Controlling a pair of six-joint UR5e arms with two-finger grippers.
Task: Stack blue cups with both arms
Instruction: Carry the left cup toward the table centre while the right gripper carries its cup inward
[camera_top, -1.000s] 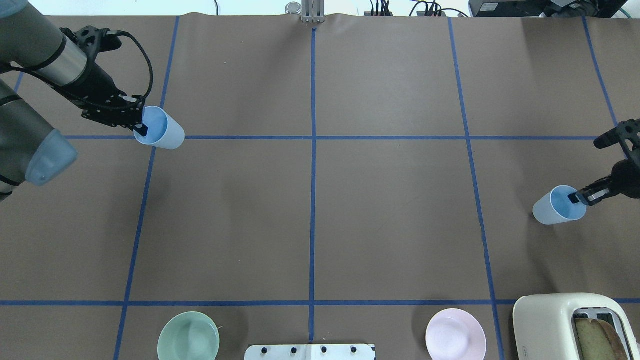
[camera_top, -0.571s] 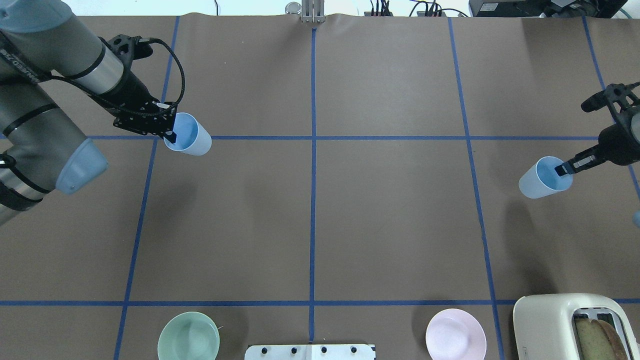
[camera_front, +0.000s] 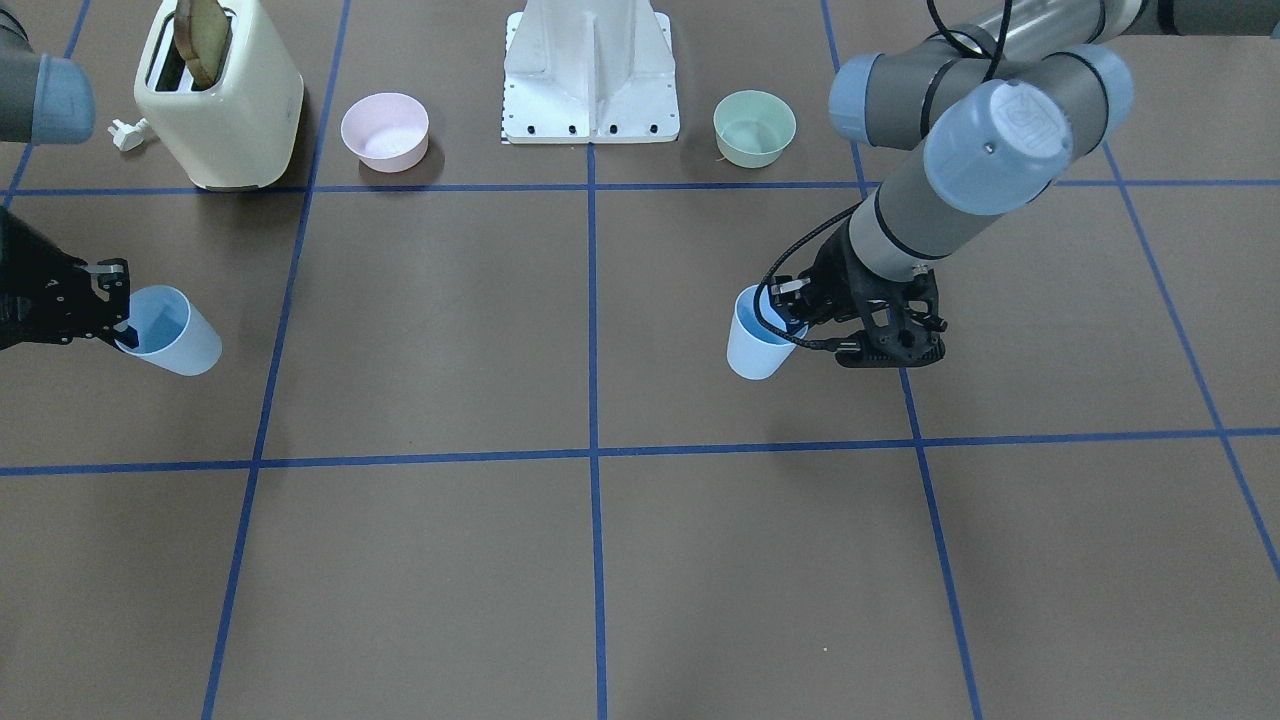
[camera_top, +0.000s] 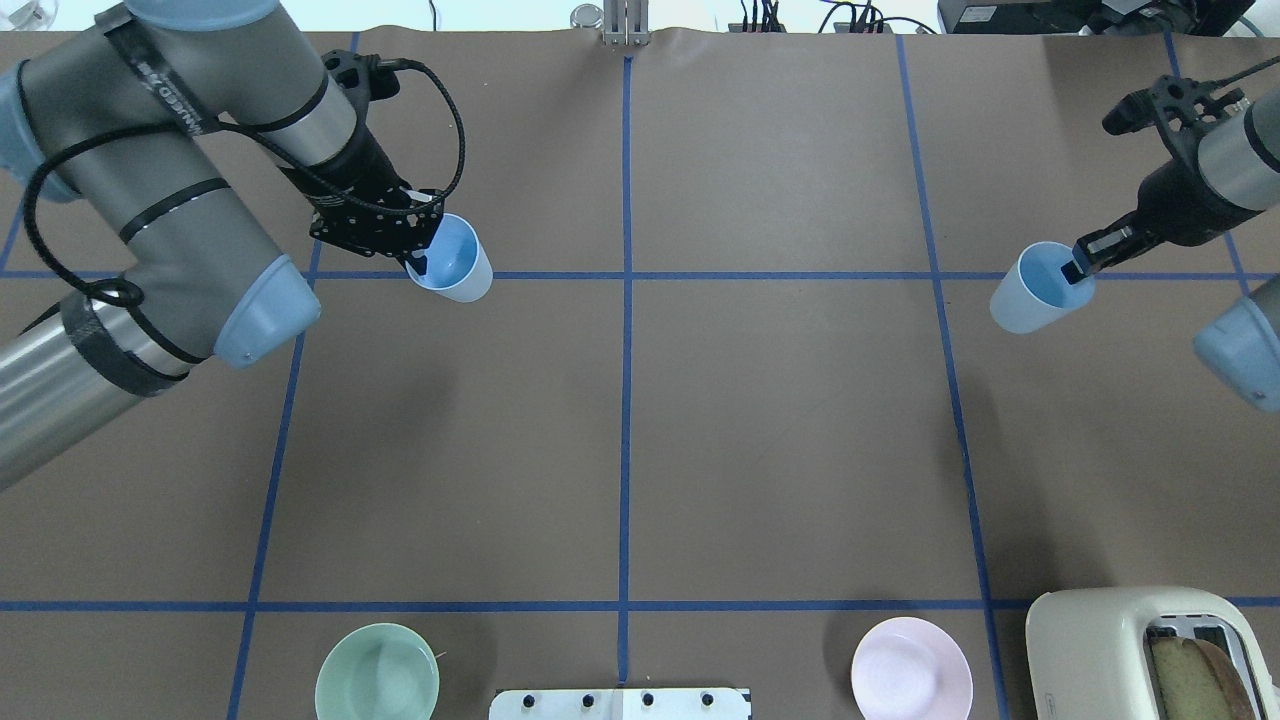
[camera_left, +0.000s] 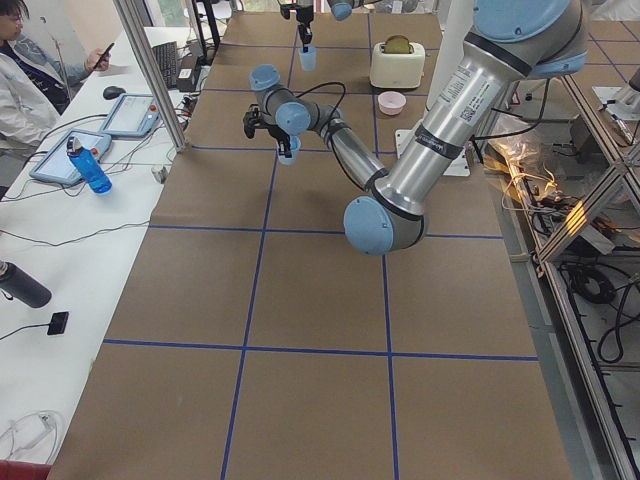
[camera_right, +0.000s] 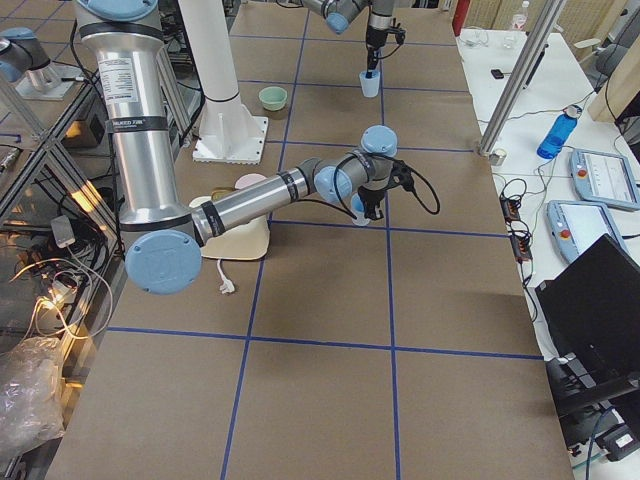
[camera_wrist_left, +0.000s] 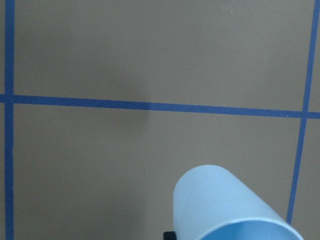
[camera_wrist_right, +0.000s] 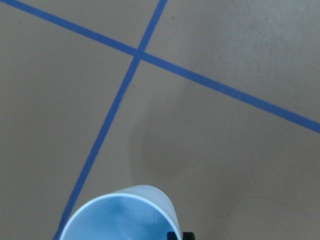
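Two pale blue cups are each held in the air, tilted, by one arm. My left gripper (camera_top: 418, 262) is shut on the rim of the left blue cup (camera_top: 455, 260), left of the table's centre line; this cup also shows in the front view (camera_front: 755, 345) and the left wrist view (camera_wrist_left: 225, 205). My right gripper (camera_top: 1078, 268) is shut on the rim of the right blue cup (camera_top: 1035, 290), near the right grid line; this cup also shows in the front view (camera_front: 170, 330) and the right wrist view (camera_wrist_right: 120, 215). The cups are far apart.
A mint-green bowl (camera_top: 377, 672) and a pink bowl (camera_top: 911, 668) stand on either side of the white pedestal base (camera_top: 620, 703). A cream toaster (camera_top: 1140, 650) with bread stands near the pink bowl. Blue tape lines grid the brown table.
Both arms have carried their cups inward: the left cup moved right, and the right cup moved left and farther from the robot. Both grips are unchanged.
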